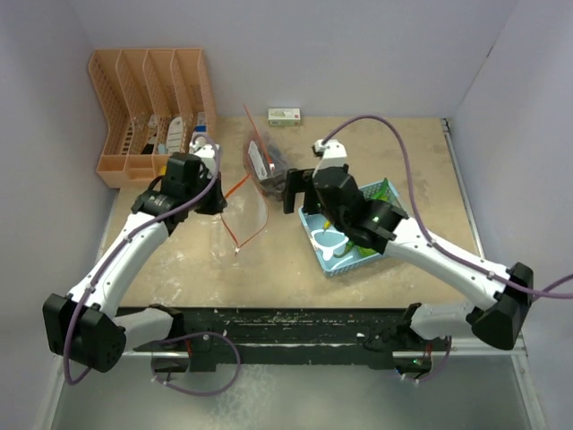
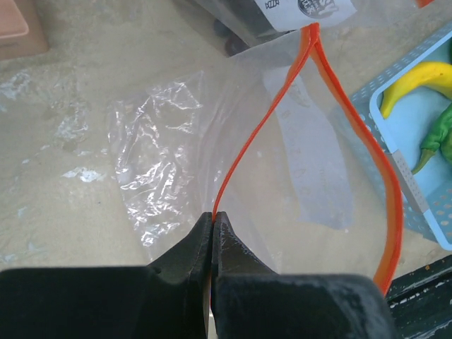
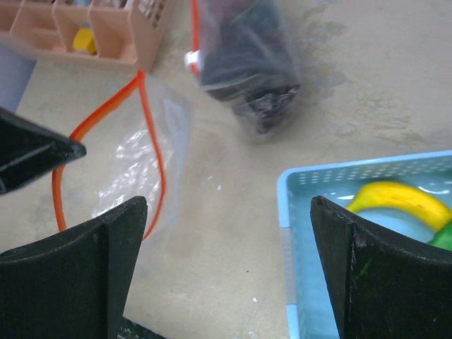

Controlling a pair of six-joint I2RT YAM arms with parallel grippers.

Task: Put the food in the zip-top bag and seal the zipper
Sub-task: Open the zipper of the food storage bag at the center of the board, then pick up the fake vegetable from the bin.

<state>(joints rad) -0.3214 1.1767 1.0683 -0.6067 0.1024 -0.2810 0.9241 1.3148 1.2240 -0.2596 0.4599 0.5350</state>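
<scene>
The left end effector [image 2: 212,226] is clamped shut on the zipper [image 2: 258,120], pinching one side of the thin orange-red strip. From that pinch the strip runs away and loops back, so the mouth of the zip-top bag [image 2: 169,141] stands open. Its clear, crinkled body lies on the counter [image 1: 269,269], and the gape is on the side nearer the light-blue basket [image 3: 296,183]. The right end effector [image 3: 227,205] hangs over bare counter between that mouth and the basket, its fingers spread wide with nothing between them. The food I can make out lies to this end effector's right, inside the basket: a yellow banana [image 3: 395,201] with a green pepper [image 2: 438,134] beside it. In the right wrist view the banana's long axis runs roughly in line with the gap between the fingers, so I judge the wrist must turn to close across its width. The right arm is clearly the nearer one, and the left is taken up holding the bag. Beyond the bag mouth lies a second clear packet [image 3: 247,63] with dark contents I cannot identify. Its white label carries small print and a round emblem, too cropped to read. At the back of the counter a small box [image 1: 285,116] has printing that is not legible, and the orange rack [image 1: 148,98] shows no writing.
</scene>
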